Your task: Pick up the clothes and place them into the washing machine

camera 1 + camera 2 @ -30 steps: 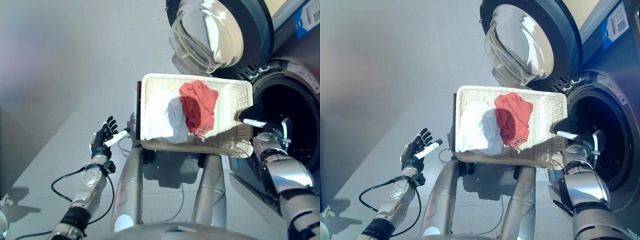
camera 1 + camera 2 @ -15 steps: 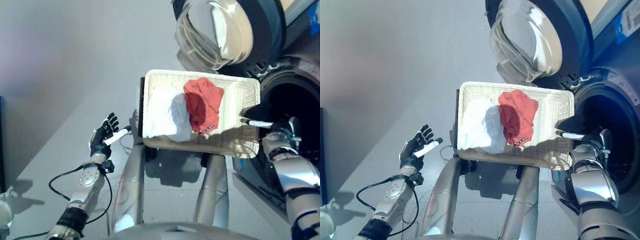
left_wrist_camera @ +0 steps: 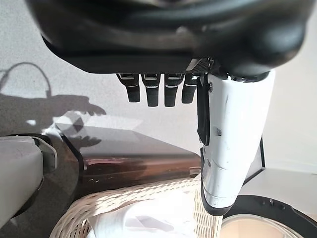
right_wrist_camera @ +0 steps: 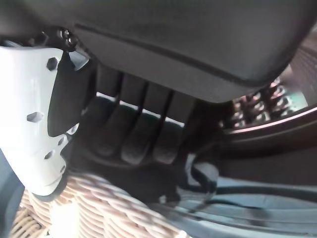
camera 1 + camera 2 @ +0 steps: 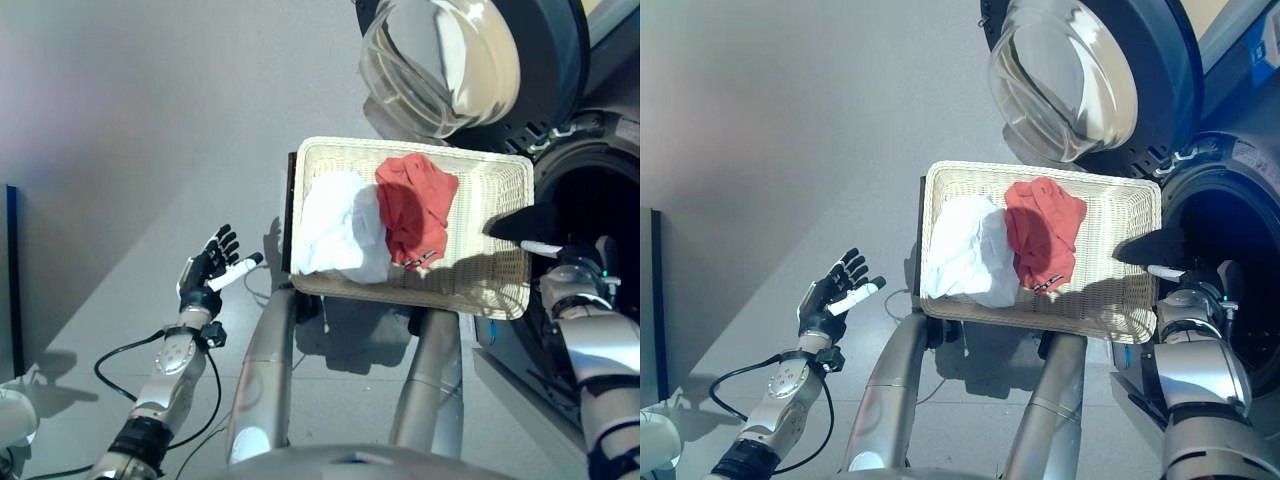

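A wicker basket (image 5: 400,148) holds a white cloth (image 5: 335,225) on its left and a red cloth (image 5: 415,205) in the middle. My right hand (image 5: 530,225) hovers at the basket's right end, just before the washing machine's dark drum opening (image 5: 600,200). Its fingers (image 4: 143,134) are curling in at the basket rim. Down at the lower left, well apart from the basket, my left hand (image 5: 205,270) is open with fingers (image 3: 158,91) spread and empty. The basket rim (image 3: 124,196) and the white cloth (image 3: 148,220) also show in the left wrist view.
The washer's round glass door (image 5: 450,50) stands swung open above the basket. The basket rests on a dark brown stand (image 3: 138,158). A dark panel (image 5: 10,280) lines the left edge, with a white object (image 5: 15,415) on the grey floor below it.
The whole picture has shifted, so the camera moved. Both hands keep their places relative to the basket, and the cloths lie as before.
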Motion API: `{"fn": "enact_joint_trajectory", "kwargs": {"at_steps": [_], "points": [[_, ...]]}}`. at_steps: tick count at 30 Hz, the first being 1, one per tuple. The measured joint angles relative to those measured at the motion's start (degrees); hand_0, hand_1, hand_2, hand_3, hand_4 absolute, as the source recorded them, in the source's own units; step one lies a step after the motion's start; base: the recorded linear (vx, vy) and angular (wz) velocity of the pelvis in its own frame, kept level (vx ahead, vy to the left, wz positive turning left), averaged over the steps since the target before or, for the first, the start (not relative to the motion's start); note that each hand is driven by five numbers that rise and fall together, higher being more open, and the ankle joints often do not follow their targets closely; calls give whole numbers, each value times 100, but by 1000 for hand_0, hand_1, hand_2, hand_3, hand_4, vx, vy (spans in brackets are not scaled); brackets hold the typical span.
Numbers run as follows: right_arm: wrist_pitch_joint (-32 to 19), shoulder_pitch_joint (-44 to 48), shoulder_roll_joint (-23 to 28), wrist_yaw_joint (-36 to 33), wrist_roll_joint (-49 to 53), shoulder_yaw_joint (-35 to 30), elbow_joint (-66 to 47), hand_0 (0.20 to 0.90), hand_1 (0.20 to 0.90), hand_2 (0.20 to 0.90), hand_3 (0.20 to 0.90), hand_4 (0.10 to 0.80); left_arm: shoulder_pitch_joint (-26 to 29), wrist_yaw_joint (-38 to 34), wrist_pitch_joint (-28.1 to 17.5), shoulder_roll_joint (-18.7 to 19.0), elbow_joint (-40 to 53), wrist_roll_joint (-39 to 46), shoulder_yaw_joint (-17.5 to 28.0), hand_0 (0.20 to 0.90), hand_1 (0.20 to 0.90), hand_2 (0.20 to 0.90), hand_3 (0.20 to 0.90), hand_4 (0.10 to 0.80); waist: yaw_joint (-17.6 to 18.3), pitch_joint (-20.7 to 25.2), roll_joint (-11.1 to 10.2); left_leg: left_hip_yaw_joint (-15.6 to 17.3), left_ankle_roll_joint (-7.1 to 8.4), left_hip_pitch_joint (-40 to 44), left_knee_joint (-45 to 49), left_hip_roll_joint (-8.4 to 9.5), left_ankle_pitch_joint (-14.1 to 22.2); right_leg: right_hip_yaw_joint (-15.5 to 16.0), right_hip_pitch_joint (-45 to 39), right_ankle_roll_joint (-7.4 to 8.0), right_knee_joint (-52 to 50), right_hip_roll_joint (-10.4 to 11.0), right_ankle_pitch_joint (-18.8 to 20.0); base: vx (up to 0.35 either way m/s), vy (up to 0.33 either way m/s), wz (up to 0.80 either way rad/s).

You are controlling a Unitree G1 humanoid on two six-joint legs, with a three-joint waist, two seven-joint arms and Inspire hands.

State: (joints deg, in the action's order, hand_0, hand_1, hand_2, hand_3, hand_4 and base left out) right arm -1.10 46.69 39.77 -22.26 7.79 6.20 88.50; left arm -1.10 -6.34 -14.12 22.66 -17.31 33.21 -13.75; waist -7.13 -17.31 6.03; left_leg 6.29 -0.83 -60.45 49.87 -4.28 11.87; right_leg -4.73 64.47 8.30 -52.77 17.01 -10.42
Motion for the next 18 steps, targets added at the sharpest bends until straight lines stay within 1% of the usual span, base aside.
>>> {"fn": "enact_joint_trajectory", "kwargs": {"at_steps": [2, 3, 5, 6, 7, 8, 9, 12, 14, 16, 18], "points": [[-7, -3, -1, 0, 106, -62, 0, 200, 200, 200, 200, 300, 1, -1, 1, 0, 0, 0, 0, 900, 900, 900, 900, 800, 10, 1, 1, -1, 0, 0, 0, 0, 0, 0, 1, 0, 0, 0, 0, 0, 0, 0], [-28, 3, -14, -3, 498, -547, -22, 200, 200, 200, 200, 300, 1, -5, 5, 0, 1, -1, 0, 900, 900, 900, 900, 800, -1, 4, 7, -1, 0, -1, 0, 0, 0, 0, 0, 0, 1, 0, 0, 0, 0, 0], [-66, -18, -35, -6, 1060, -941, -26, 200, 200, 200, 200, 300, -5, -15, 8, 0, 0, -1, 9, 900, 900, 900, 900, 800, 16, 11, 17, -2, 0, -1, 0, -1, 0, 0, -2, 0, 6, 0, 0, 15, 2, 0], [-184, -24, -76, -20, 1809, -1457, -47, 200, 200, 200, 200, 300, -16, -47, 9, 0, 0, -1, 15, 900, 900, 900, 900, 800, 18, 19, 29, -1, 0, -3, -1, 0, 0, 0, -2, 0, 8, 0, 0, 0, 0, 0], [-293, -23, -82, -28, 2444, -1795, -43, 200, 200, 200, 200, 300, -16, -68, 10, 0, 0, -2, 15, 900, 900, 900, 900, 800, 18, 23, 37, -1, 0, -3, -2, 0, 0, 0, -2, 0, 13, 0, 0, -80, 19, -1], [-355, -25, -81, -45, 2781, -1994, -48, 200, 200, 200, 200, 300, -19, -83, 12, 5, 0, -1, 16, 900, 900, 900, 900, 800, 23, 26, 40, 1, 4, -3, 3, 1, -26, -3, 0, -6, 14, -1, 8, -79, 15, 0], [-494, -11, -94, -70, 3335, -2150, -33, 200, 200, 200, 200, 300, -23, -121, 15, 7, 1, 0, 17, 900, 900, 900, 900, 800, 34, 29, 44, -1, -11, -2, 0, -1, 13, 30, -5, 18, 10, 4, -12, -68, 7, 1], [-957, -20, -181, -169, 5045, -2905, -236, 200, 200, 200, 200, 300, -76, -131, 47, 8, 13, 17, 29, 900, 900, 900, 900, 800, 93, 49, 56, -7, 2, -4, 1, -3, -9, 0, -5, -11, 12, -3, 4, 0, 0, 0], [-1220, -58, -279, -174, 5916, -3133, -578, 200, 200, 200, 200, 300, -162, -132, 62, 5, 12, 111, 32, 900, 900, 900, 900, 800, 146, 59, 71, -5, 13, -4, 8, -3, -8, -4, -6, -4, 14, -9, 3, 49, 1, -1], [-1445, -83, -356, -183, 6270, -3164, -803, 200, 200, 200, 200, 300, -202, -133, 131, -1, 13, 173, 24, 900, 900, 900, 900, 800, 209, 69, 72, -4, -11, 6, 10, -14, 25, 15, -10, 29, 20, -25, -19, 95, 3, -4], [-1674, -105, -395, -269, 6415, -3268, -1067, 200, 200, 200, 200, 300, -228, -136, 133, -6, 4, 257, 22, 900, 900, 900, 900, 800, 229, 73, 74, -5, 13, 6, 27, -18, -18, -34, -5, 1, 27, -47, 30, -95, 14, -5]]}}
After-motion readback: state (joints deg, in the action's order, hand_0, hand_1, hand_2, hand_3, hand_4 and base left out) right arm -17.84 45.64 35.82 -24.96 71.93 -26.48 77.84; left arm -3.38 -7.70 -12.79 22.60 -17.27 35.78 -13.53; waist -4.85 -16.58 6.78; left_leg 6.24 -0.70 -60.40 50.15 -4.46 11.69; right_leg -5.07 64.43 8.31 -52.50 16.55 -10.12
